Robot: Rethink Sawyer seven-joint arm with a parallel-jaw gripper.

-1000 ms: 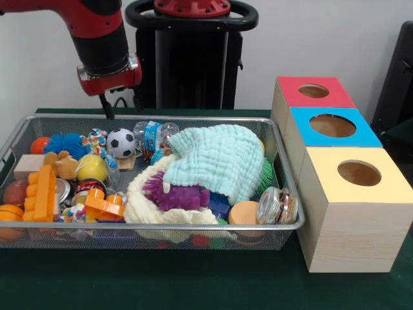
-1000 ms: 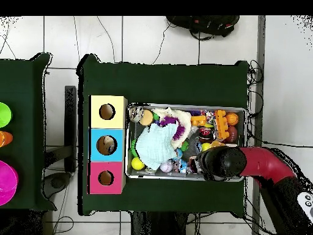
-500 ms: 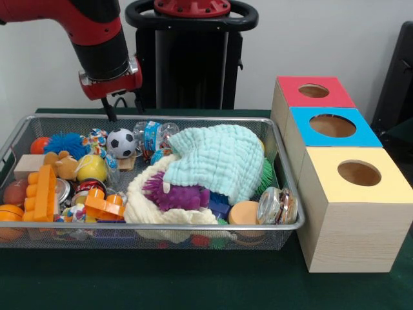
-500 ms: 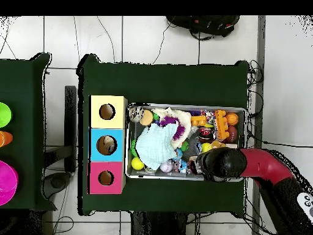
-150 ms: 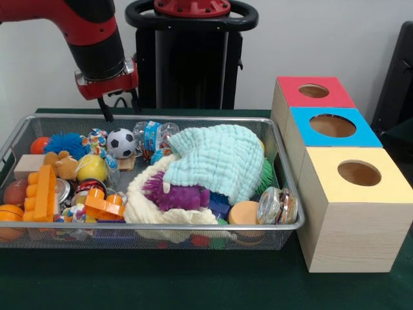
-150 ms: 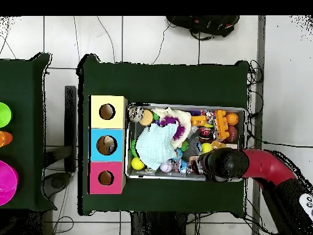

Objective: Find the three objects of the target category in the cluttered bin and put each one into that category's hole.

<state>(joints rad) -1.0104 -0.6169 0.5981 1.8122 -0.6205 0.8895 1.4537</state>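
Dark green tabletop [image 5: 193,284], white wall behind it in the front view; the overhead view shows pale floor tiles with cables around it. A second green surface at the left edge of the overhead view carries green and magenta round items.

Wire mesh bin [image 5: 193,227] sits on the tabletop, crowded. Contents: pale mint cloth [image 5: 219,158] draped over a cream fuzzy item [image 5: 145,200], with a purple spiky toy [image 5: 171,194] between them; small soccer ball [image 5: 120,143]; clear bottle [image 5: 153,134] with blue label; blue spiky ball [image 5: 63,143]; yellow ball [image 5: 91,167]; orange toy bricks [image 5: 44,192]; glass jar [image 5: 276,206] lying at the bin's end nearest the boxes.

Three wooden boxes stand in a row just beside the bin, each with a round hole on top: red box [image 5: 313,92], blue box [image 5: 332,126], yellow box [image 5: 358,177].

Pincer [image 5: 119,106] hangs above the far rim of the bin, near the soccer ball and touching nothing in the bin. Two thin dark fingers [image 5: 107,110] project below the red wrist, set apart; nothing is held between them. In the overhead view the arm [image 6: 263,165] covers the bin's corner.
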